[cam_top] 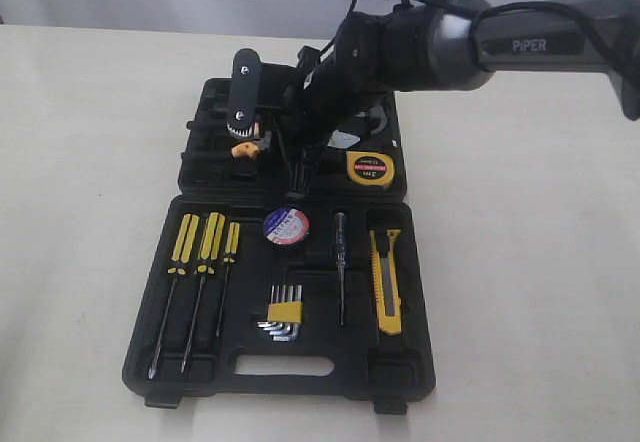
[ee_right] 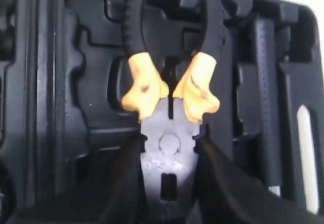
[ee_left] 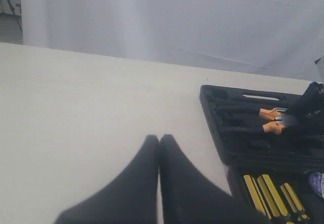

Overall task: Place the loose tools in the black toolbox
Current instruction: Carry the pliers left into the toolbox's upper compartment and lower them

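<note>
In the exterior view, the black toolbox (cam_top: 418, 364) lies open on the table (cam_top: 80, 162), with the yellow tape measure (cam_top: 369, 168) in its far half, the black tape roll (cam_top: 285, 225) and yellow-black utility knife (cam_top: 388, 280) in its near half, and the pliers (cam_top: 246, 148) at the far half's left side. In the left wrist view, the left gripper (ee_left: 159, 148) hangs over the table beside the toolbox, fingers pressed together on nothing. In the right wrist view, the right gripper (ee_right: 169, 193) pinches the pliers' grey metal head, their black-orange handles reaching away over the moulded recesses.
</note>
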`<move>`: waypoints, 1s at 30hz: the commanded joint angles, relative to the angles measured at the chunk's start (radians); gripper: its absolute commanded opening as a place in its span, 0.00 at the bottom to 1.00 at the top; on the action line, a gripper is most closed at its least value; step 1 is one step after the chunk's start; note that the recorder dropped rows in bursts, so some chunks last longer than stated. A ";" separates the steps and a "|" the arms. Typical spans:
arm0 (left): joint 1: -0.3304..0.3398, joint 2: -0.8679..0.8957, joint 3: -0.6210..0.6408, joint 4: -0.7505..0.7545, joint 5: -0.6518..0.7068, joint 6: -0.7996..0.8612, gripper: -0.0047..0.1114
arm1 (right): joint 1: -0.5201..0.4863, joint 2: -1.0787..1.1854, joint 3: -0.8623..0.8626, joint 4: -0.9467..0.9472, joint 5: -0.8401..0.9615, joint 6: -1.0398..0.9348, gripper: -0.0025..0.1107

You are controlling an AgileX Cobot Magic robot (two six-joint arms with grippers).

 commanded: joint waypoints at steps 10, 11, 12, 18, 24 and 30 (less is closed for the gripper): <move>-0.006 0.004 -0.005 0.005 0.001 0.000 0.04 | 0.001 0.003 -0.008 -0.101 0.108 0.070 0.02; -0.006 0.004 -0.005 0.005 0.001 0.000 0.04 | 0.001 0.003 -0.008 -0.109 0.110 0.070 0.02; -0.006 0.004 -0.005 0.005 0.001 0.000 0.04 | 0.001 0.003 -0.008 -0.111 0.110 0.070 0.02; -0.006 0.004 -0.005 0.005 0.001 0.000 0.04 | 0.001 0.003 -0.008 -0.166 0.108 0.100 0.07; -0.006 0.004 -0.005 0.005 0.001 0.000 0.04 | 0.003 0.001 -0.008 -0.168 0.108 0.100 0.62; -0.006 0.004 -0.005 0.005 0.001 0.000 0.04 | 0.007 -0.084 -0.008 -0.168 0.144 0.100 0.65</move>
